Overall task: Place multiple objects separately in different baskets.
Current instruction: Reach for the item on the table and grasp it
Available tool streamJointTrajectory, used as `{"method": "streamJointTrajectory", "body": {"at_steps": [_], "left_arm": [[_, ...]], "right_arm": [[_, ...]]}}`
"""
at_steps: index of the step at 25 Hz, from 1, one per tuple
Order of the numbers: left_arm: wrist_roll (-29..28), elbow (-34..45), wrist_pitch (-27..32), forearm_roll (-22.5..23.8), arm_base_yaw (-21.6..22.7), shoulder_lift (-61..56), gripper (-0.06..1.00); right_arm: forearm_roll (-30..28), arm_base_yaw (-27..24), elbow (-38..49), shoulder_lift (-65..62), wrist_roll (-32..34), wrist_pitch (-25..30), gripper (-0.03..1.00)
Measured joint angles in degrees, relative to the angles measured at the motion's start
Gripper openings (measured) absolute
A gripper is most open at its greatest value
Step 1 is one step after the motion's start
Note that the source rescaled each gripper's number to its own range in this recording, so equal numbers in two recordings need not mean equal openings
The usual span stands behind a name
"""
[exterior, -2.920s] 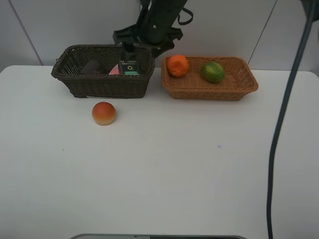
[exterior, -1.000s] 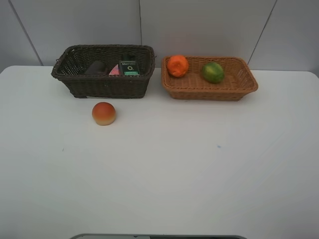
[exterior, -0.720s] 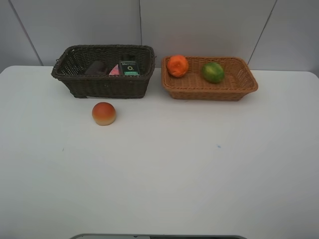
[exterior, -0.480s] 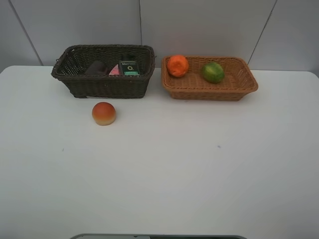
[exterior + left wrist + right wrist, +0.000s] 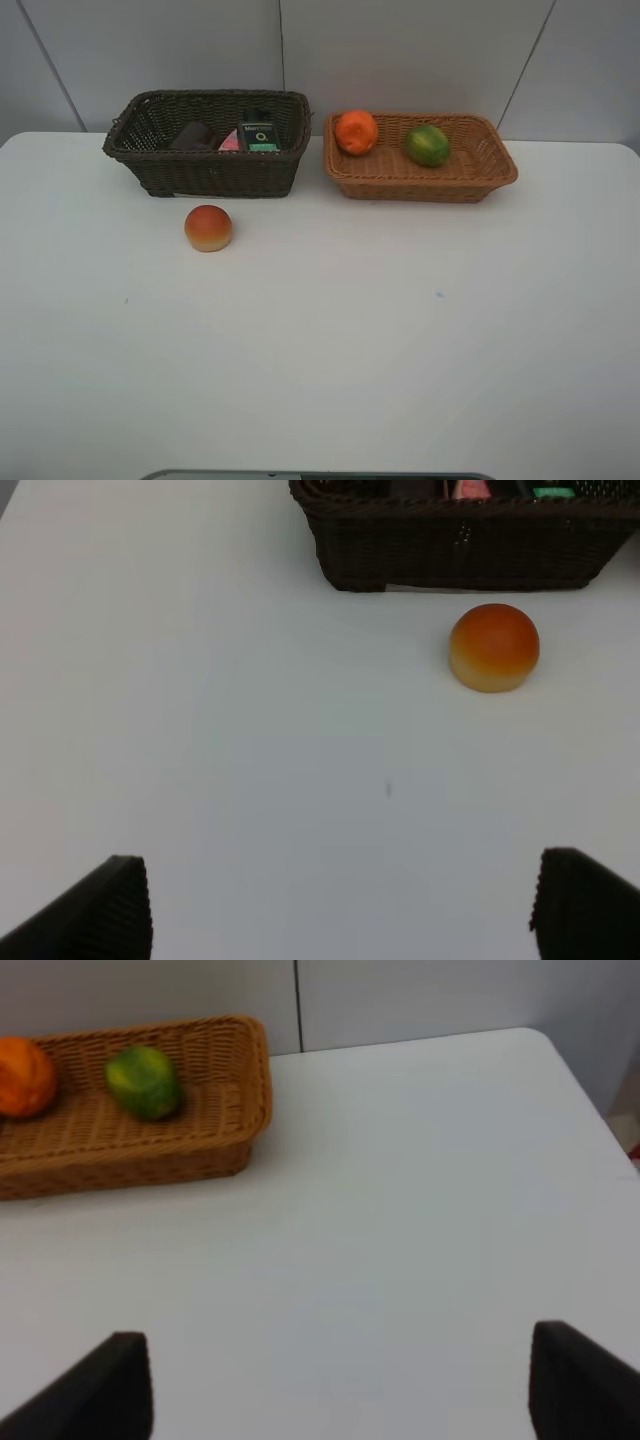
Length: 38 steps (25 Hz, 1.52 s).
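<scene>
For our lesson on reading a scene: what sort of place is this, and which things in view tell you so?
Probably a robot lab test bench, not a kitchen: a bare white table against plain wall panels, a dark brown basket and a tan basket laid out for sorting, and a single peach-like fruit left out.

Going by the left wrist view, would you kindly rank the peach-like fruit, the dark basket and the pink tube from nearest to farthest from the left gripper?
1. Peach-like fruit, on the bare table.
2. Dark basket, just behind the fruit.
3. Pink tube, inside that basket.

The left gripper is open and empty.
</scene>
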Motion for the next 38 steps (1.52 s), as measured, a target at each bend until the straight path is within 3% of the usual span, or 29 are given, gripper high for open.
{"method": "streamJointTrajectory", "body": {"at_steps": [38], "left_arm": [[0.0,0.0,0.0,0.0,-0.45,0.0,0.92]], "right_arm": [[-0.07,-0.18,0.0,-0.05,0.0,-0.02,0.76]]}}
